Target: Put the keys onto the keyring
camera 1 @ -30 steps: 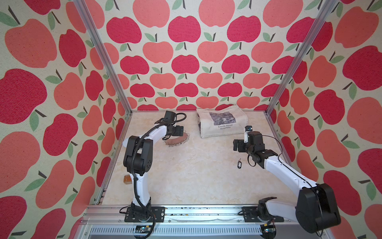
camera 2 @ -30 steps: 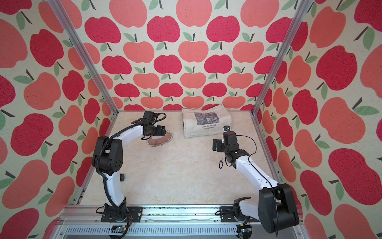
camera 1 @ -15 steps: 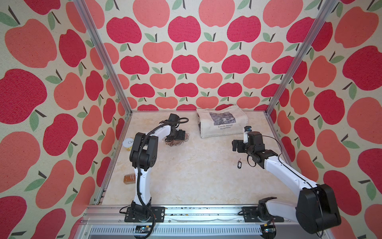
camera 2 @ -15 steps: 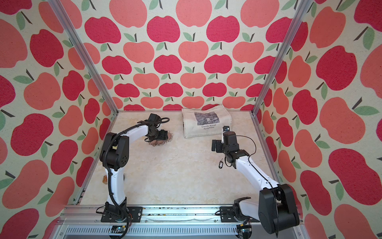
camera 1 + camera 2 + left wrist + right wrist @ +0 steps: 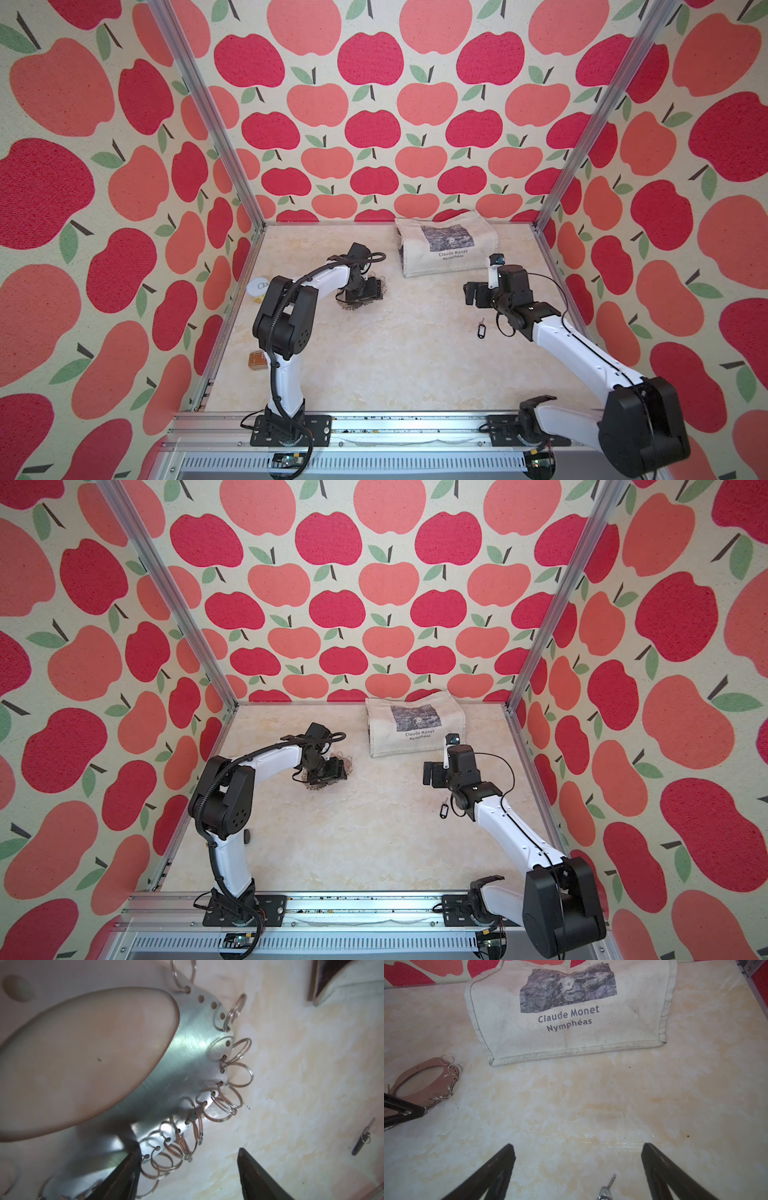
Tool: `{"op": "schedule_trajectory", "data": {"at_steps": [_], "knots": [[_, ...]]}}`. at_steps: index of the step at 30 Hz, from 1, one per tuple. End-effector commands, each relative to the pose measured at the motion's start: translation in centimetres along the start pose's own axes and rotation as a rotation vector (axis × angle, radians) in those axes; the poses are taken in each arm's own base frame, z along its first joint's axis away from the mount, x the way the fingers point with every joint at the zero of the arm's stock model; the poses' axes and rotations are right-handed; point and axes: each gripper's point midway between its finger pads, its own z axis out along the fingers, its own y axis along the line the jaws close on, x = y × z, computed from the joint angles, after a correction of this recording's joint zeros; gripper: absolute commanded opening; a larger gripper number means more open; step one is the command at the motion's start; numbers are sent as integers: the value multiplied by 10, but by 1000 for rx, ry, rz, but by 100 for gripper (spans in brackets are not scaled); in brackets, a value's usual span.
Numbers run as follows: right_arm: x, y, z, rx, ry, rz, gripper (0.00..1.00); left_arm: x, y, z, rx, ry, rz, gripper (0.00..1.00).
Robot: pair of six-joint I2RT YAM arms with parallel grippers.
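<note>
The keyring (image 5: 187,1064), a grey crescent plate fringed with small silver rings, lies at the back left of the table. In both top views my left gripper (image 5: 362,296) hangs over it and hides most of it. The left wrist view shows that gripper (image 5: 188,1150) open, one finger (image 5: 124,1172) at the plate's edge and a few rings between the jaws. The keys (image 5: 481,330), a tiny silver key on a black tag, lie flat on the table at the right. My right gripper (image 5: 473,293) hovers just behind them, open and empty.
A cream tote bag (image 5: 444,245) printed "Claude Monet" lies at the back. A round yellow can (image 5: 259,289) stands by the left wall, and a small brown block (image 5: 257,359) lies nearer the front left. Metal frame posts stand at the back corners.
My left arm has swung in and brought its gripper down over the keyring, with the jaws narrowing. The right arm and the keys have stayed where they were.
</note>
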Motion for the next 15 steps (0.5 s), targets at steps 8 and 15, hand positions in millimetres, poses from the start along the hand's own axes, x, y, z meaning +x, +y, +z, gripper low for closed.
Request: {"op": "schedule_trajectory", "data": {"at_steps": [8, 15], "knots": [[-14, 33, -4, -51, 1, -48, 99, 13, -37, -30, -69, 18, 52, 75], [-12, 44, -9, -60, -2, -69, 99, -32, 13, -39, -369, -116, 317, 82]]}}
